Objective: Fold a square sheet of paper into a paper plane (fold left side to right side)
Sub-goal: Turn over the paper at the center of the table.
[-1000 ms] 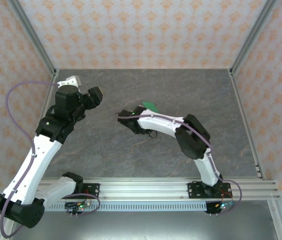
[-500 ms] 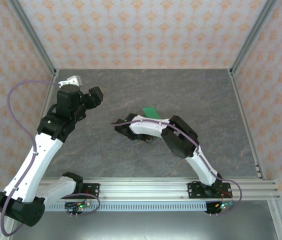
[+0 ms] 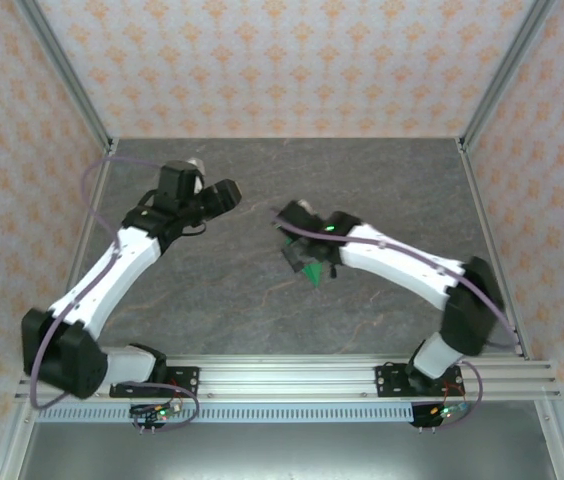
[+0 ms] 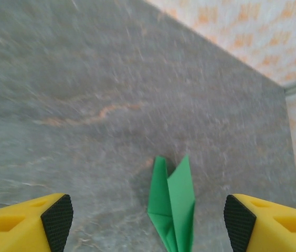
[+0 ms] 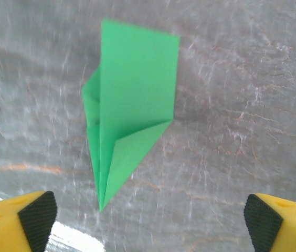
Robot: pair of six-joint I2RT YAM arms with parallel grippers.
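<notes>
Item: paper plane [image 5: 129,105]. Bright green paper, plain and unmarked, folded into a narrow dart with layered flaps. One end tapers to a sharp point; the other is broad and cut square. A long crease runs down its length, with one side flap lifted slightly off the fold. It lies loose on the grey surface [image 3: 222,300], about midway between the left and right edges, somewhat nearer the near edge than the far one.

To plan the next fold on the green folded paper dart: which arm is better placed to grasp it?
Right, probably. The right gripper hangs open directly over the bright green folded paper plane, lying free on the grey table. The left gripper, also open, stands farther away.
</notes>
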